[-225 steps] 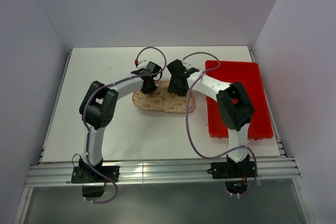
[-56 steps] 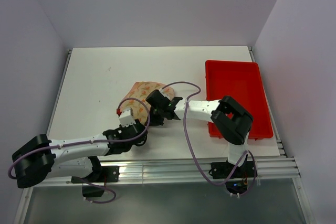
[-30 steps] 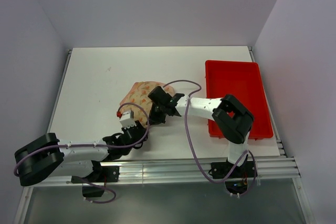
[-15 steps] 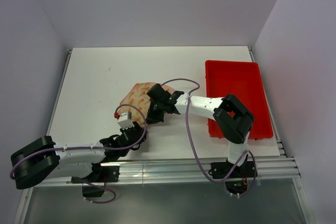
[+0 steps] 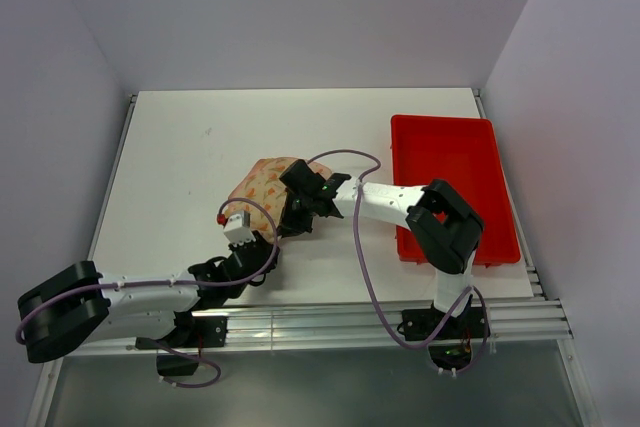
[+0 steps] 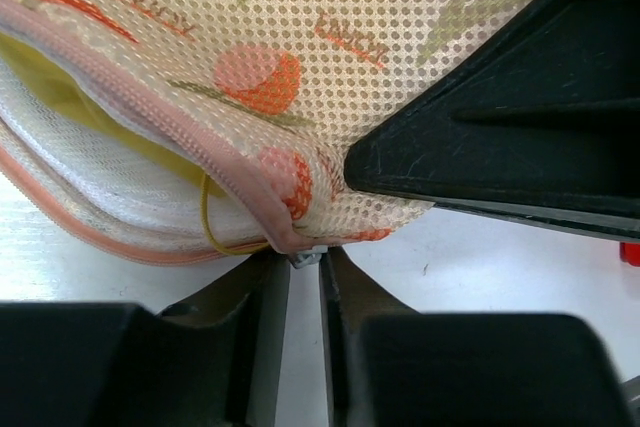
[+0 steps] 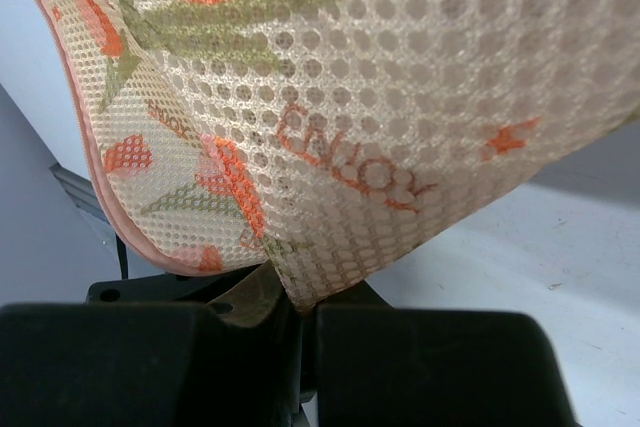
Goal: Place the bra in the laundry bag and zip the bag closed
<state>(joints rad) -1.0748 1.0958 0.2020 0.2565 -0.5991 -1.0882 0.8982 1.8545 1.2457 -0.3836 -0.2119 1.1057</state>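
Observation:
The laundry bag, pale pink mesh with orange print, lies mid-table. Its pink zipper gapes at the left, where the mustard-yellow bra and a thin strap show inside. My right gripper is shut on a fold of the bag's near edge. My left gripper points at the same corner from the near side. Its jaws stand a narrow gap apart, and the small metal zipper pull spans that gap at the tips. Whether they pinch the pull does not show.
A red plastic tray stands at the table's right side, beside the right arm. The right gripper's black body fills the right of the left wrist view, close to my left fingers. White walls close off three sides of the table.
The left gripper's jaws have narrowed around the zipper pull, and the left arm has settled slightly nearer. The right gripper keeps its hold on the bag's edge.

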